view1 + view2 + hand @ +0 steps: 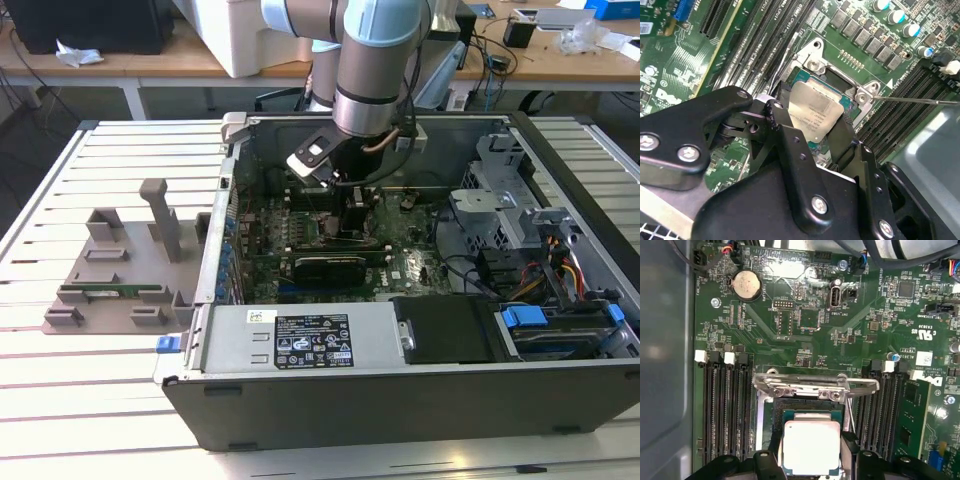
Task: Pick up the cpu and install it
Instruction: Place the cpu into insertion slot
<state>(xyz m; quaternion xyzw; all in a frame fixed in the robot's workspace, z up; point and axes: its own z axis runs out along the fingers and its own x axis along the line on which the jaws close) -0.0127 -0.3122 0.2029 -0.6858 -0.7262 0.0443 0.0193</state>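
My black pincer (812, 122) is clenched on the shiny silver-grey square cpu (817, 110).
I see the open metal socket frame (810, 385) directly beneath my pincer.

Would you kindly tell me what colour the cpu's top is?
The cpu is silver-grey; clearest in the first wrist view.

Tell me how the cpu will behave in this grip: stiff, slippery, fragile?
Probably stiff: the cpu is a flat, metal-topped square, unlikely to flex in the gripper. Possibly slippery: its top is shiny and the fingers meet only its thin edges. Likely light, so a small nudge over the open socket could skew it.
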